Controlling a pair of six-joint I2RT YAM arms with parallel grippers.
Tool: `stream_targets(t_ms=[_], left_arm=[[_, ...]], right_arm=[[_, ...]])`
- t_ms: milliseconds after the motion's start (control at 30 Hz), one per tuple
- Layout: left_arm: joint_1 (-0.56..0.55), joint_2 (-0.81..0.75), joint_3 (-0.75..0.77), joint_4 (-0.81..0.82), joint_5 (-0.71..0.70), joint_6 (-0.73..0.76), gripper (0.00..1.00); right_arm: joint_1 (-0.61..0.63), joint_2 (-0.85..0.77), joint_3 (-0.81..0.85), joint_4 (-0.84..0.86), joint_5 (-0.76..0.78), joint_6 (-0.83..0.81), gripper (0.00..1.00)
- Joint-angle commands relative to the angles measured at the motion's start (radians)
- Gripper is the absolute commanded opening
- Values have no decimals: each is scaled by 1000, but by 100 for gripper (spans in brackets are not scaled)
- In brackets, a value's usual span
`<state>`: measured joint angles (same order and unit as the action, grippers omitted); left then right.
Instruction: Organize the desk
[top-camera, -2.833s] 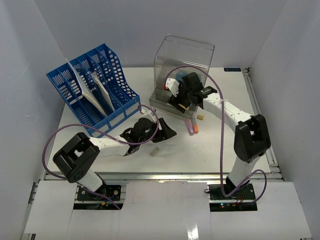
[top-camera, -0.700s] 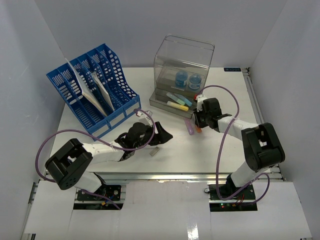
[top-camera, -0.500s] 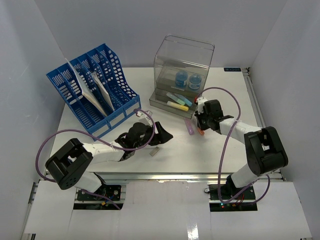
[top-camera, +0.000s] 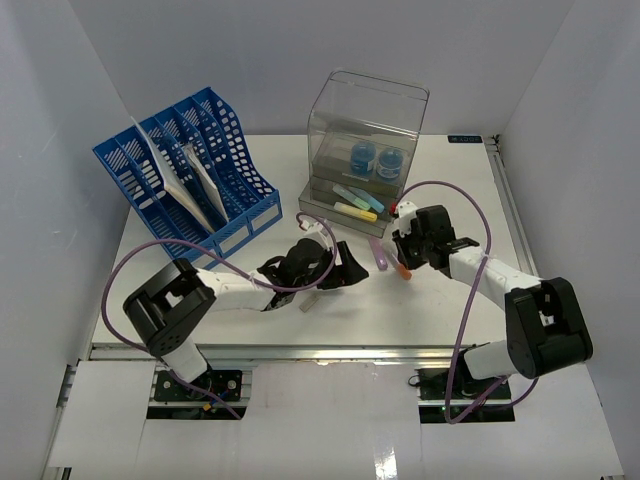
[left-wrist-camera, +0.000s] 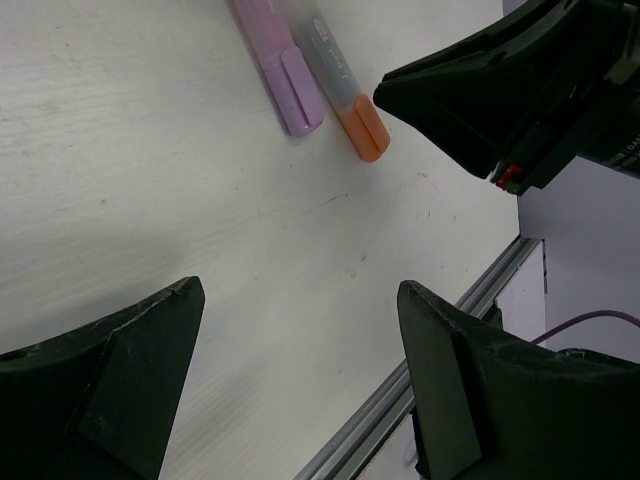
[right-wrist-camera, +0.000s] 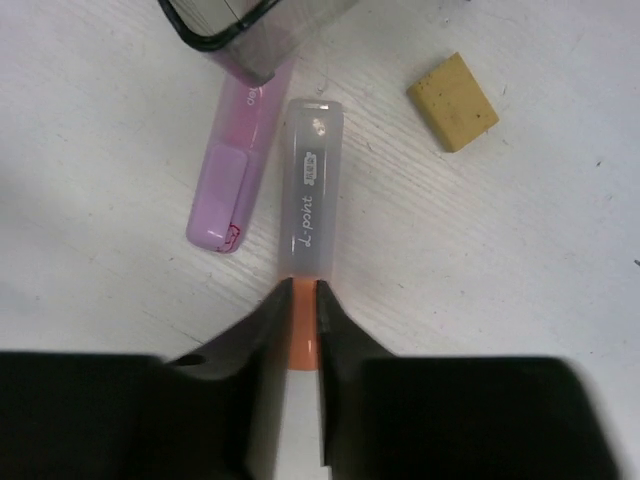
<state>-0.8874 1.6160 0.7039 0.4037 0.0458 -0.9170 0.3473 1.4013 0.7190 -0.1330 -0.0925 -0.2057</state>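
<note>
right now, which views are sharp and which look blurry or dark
top external: even light, sharp, soft shadows on the desk; left wrist: left fingers dark and blurred; right wrist: right fingers black and soft, print on the orange-capped marker crisp

The left fingers (left-wrist-camera: 130, 370) stand spread wide over the bare white desk (left-wrist-camera: 150, 180). Beyond them a pink marker (left-wrist-camera: 280, 70) and an orange-capped marker (left-wrist-camera: 345, 95) lie side by side. The dark right fingers (left-wrist-camera: 470, 80) are just beside the orange cap, towards the desk's railed edge.

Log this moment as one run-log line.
right hand: shut on orange-capped marker, at cap | left hand: open, empty, above desk | pink marker: beside orange-capped marker
</note>
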Motion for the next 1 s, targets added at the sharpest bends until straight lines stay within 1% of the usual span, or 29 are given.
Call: stream_targets(t_ms=[0, 67, 133, 267, 467, 533, 600, 633, 667, 700, 733, 767, 833, 900, 967], left_arm=[[-14, 49, 79, -38, -30, -5, 90], [-15, 72, 101, -45, -30, -2, 90], [-13, 94, 126, -56, -35, 5, 90], [-16, 122, 167, -94, -74, 23, 90], [-16, 123, 185, -136, -99, 46, 90], [-16, 125, 196, -168, -107, 48, 91], [-16, 134, 215, -205, -116, 50, 91], [-16, 143, 233, -237, -118, 49, 91], [-16, 157, 261, -281, -121, 50, 91], [-17, 165, 275, -319, -131, 50, 91], [-19, 175, 295, -340, -138, 47, 91], [-21, 180, 307, -357, -145, 45, 91], [-24, 180, 317, -375, -155, 44, 92], [-28, 171, 315, -380, -163, 43, 92], [-30, 160, 302, -381, -169, 38, 92]], right_arm=[[-3, -60, -11, -9, -55, -12, 34], [-2, -57, -7, -6, -62, -12, 47], [-2, -33, 4, -2, -54, -14, 54], [-1, 49, 28, -4, -42, -14, 59], [15, 146, 57, -11, 35, -17, 60], [16, 164, 60, -28, 44, -18, 54], [15, 166, 56, -40, 44, -21, 45], [14, 162, 53, -46, 43, -23, 38], [13, 153, 47, -54, 43, -26, 27], [14, 145, 45, -55, 43, -30, 22], [14, 127, 39, -61, 40, -32, 14], [12, 103, 35, -70, 35, -36, 11], [12, 51, 29, -89, 23, -52, 8], [12, -61, 26, -124, -26, -92, 8], [14, -140, 39, -188, -68, -175, 8]])
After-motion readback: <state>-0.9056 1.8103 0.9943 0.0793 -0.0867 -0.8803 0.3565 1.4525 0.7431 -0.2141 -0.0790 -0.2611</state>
